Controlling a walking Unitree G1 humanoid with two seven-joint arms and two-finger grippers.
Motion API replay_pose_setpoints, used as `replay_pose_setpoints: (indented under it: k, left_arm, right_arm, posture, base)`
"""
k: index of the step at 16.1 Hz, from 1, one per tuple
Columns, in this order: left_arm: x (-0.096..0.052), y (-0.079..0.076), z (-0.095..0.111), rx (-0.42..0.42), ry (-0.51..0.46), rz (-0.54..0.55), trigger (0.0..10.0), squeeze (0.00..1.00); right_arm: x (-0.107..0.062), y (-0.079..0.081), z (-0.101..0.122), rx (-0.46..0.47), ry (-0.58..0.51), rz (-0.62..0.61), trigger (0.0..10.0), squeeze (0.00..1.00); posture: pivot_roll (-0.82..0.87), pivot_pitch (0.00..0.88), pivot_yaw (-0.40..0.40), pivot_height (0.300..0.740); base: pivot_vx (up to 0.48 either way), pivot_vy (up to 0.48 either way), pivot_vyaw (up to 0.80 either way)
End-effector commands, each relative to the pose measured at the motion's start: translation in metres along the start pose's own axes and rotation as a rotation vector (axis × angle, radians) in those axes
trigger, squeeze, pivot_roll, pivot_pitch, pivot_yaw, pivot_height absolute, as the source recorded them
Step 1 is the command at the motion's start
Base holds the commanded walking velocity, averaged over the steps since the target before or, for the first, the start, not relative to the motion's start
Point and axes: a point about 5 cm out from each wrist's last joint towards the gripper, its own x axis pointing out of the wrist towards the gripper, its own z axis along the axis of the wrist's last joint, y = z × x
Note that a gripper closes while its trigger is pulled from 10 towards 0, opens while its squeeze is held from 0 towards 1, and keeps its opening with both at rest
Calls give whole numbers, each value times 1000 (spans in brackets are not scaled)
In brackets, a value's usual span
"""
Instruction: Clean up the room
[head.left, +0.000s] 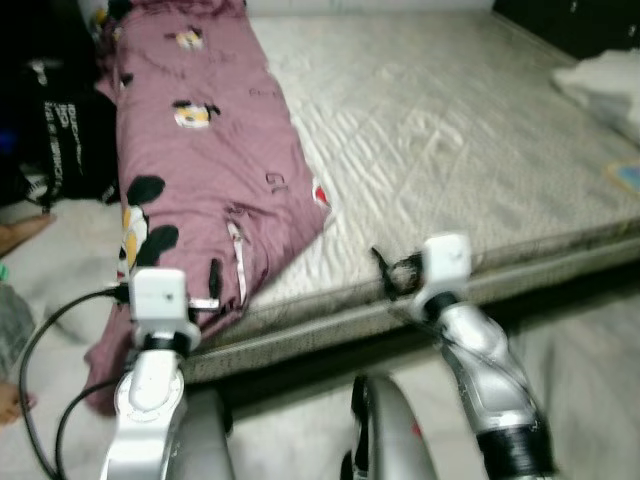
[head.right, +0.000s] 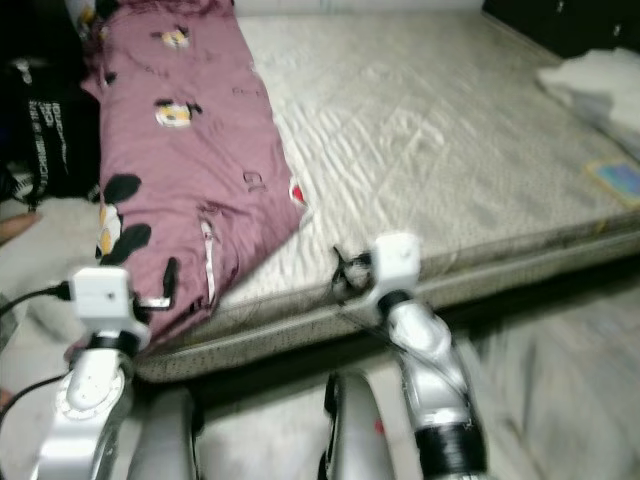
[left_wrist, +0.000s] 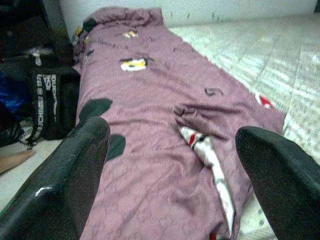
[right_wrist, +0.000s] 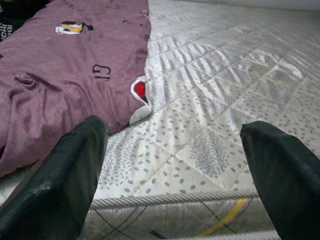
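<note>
Blanket: mauve w/ black, yellow & white cartoon prints. Mattress: pale grey, quilted w/ dots. Bag: black, white lettering.

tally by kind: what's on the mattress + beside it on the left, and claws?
Purple blanket: 1
White folded bedding at the far right edge: 1
Black bag on the floor by the bed: 1
Claws, left claw and right claw, both open: 2
Total: 5
</note>
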Motion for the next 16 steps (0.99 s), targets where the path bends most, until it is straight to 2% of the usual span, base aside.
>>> replay_pose_setpoints:
  k: [1,4,9,14,16]
  left_arm:
    - [-2,6,-3,14,19,23,10000,0]
    - [0,6,-2,9,7,18,10000,0]
    - [0,5,-2,8,2,13,10000,0]
    - [3,6,-3,-7,17,27,10000,0]
    - [11,6,-1,-33,16,38,10000,0]
  right_arm:
    - [2,7,2,-2,-6,23,10000,0]
    - [3,6,2,-3,-7,20,10000,0]
    - [4,6,2,-4,-8,18,10000,0]
    - [2,3,3,5,-20,5,10000,0]
    - [-1,-5,4,-4,-23,-13,10000,0]
  posture:
    - [44,52,-61,564]
    - [43,49,-62,564]
    - [42,48,-63,564]
    - [39,49,-56,564]
    - [25,43,-56,564]
  base:
    - [0,0,0]
    - [0,0,0]
    - [338,0,0]
    - [0,0,0]
    - [0,0,0]
